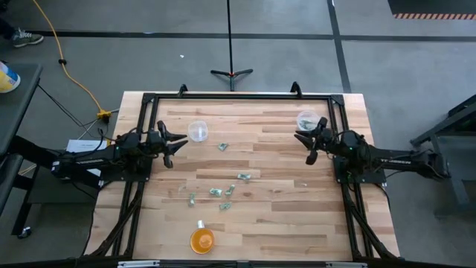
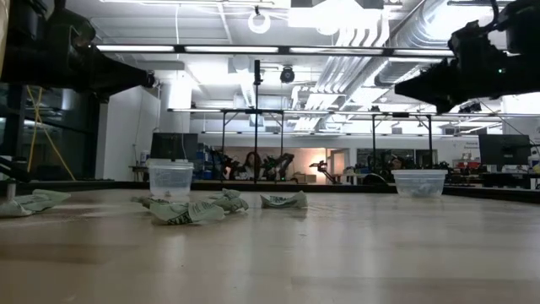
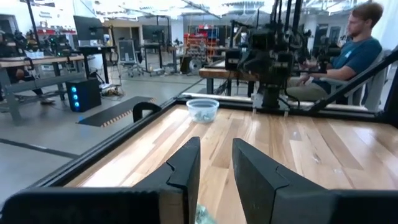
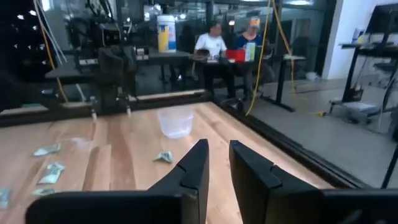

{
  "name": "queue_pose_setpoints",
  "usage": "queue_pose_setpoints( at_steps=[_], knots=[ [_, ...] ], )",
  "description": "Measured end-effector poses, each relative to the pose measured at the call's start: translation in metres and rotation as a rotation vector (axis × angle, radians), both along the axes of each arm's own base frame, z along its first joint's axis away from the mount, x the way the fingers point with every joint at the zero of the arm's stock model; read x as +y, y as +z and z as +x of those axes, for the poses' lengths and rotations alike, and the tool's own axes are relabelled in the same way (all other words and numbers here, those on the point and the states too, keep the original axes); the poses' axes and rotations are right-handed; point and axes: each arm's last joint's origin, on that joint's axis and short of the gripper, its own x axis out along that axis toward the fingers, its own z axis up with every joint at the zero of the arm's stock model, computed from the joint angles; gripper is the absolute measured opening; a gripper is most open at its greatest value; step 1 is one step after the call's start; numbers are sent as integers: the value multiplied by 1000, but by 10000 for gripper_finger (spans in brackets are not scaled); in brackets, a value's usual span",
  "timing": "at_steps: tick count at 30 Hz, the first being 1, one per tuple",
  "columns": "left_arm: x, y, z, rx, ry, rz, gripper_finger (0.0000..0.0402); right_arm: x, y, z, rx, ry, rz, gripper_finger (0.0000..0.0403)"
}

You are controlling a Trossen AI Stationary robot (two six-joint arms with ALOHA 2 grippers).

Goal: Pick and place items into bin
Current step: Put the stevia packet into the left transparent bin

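Note:
Several tiny pale-green and silvery pieces [image 1: 216,192] lie scattered on the middle of the wooden table, also in the low view [image 2: 186,209] and the right wrist view [image 4: 163,157]. One piece [image 1: 222,147] lies apart, farther back. A clear cup [image 1: 198,131] stands near my left gripper [image 1: 175,143], which hovers open above the table's left side, its fingers level [image 3: 216,168]. A second clear cup [image 1: 306,120] stands by my right gripper [image 1: 309,144], open and hovering at the right side [image 4: 217,167]. That cup [image 3: 203,110] holds a few pale-green pieces.
An orange round cup [image 1: 202,240] stands near the table's near edge. A black frame [image 1: 238,95] runs round the table. A tripod stand [image 1: 231,73] is on the floor beyond the far edge. People sit at desks in the room [image 3: 354,43].

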Motion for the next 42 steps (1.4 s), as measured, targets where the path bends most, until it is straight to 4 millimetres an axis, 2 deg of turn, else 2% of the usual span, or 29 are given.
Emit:
queue_pose_setpoints(
  at_steps=[3, 5, 10, 12, 15, 20, 24, 28, 33, 39, 42],
  knots=[
    [0, 2, 0, -26, 3, 1, 147, 0, 0, -1, 3, -16, -11, 49],
    [0, 5, 0, -53, 3, 4, 171, 0, 0, 0, 6, -15, -14, 46],
    [1, 14, 5, -133, 1, 1, 265, -1, 0, -1, 16, -41, -34, 48],
    [2, 17, 10, -99, 15, -10, 298, -1, 0, -1, 19, -49, -42, 50],
    [5, 27, 22, -38, 43, -57, 322, -1, -1, -1, 30, -52, -47, 50],
    [10, 41, 59, 132, 38, -116, 319, -1, -6, -1, 83, -51, -35, 44],
    [15, 53, 98, 248, 31, -123, 301, -1, -12, -1, 131, -50, -10, 40],
    [21, 56, 138, 418, 36, -125, 295, -1, -16, -2, 171, -49, 4, 40],
    [26, 48, 176, 676, 30, -106, 294, -1, -18, -2, 191, -48, 9, 44],
    [32, 36, 208, 776, 102, -182, 294, -1, -19, -2, 205, -48, 10, 40],
    [37, 27, 215, 804, 190, -229, 294, 0, -20, -2, 218, -47, 7, 40]
  ],
)
